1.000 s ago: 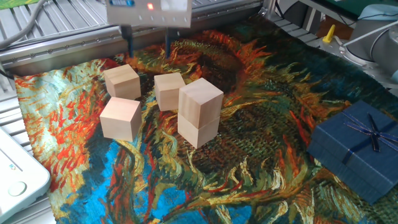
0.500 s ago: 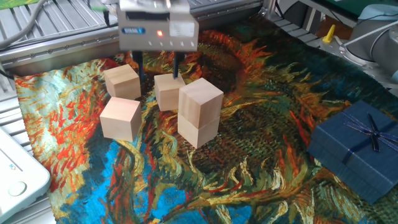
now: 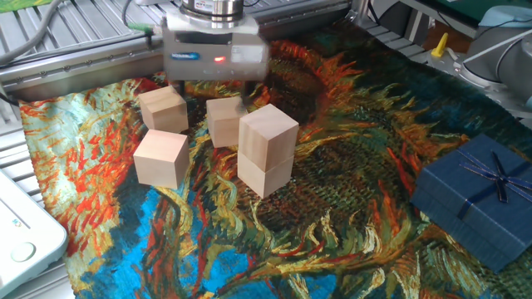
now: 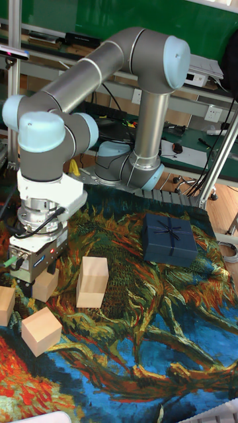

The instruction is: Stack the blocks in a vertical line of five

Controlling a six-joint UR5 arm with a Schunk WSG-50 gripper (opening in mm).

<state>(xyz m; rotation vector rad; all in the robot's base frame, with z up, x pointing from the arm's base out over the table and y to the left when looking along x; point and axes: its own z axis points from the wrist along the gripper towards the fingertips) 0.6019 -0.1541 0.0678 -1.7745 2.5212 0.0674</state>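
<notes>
Five pale wooden blocks lie on the painted cloth. Two are stacked: one block [image 3: 268, 133] sits on another [image 3: 264, 174], and the stack [image 4: 92, 283] also shows in the tall fixed view. Single blocks rest at the back left [image 3: 164, 109] and front left [image 3: 161, 158]. My gripper [image 3: 212, 101] has come down over the middle block [image 3: 224, 124], with its fingertips still above the blocks. Its jaws look open, and the gripper body hides part of the fingers. In the tall fixed view the gripper [image 4: 39, 281] is above that same block [image 4: 46, 287].
A dark blue ribboned gift box [image 3: 478, 199] sits at the right on the cloth. A white device [image 3: 21, 228] lies at the lower left, off the cloth. Metal rails [image 3: 75, 50] run along the back. The stack stands close to the right of the gripper.
The gripper has moved right and down, from above the cloth's back edge to just above the middle block. No block has shifted.
</notes>
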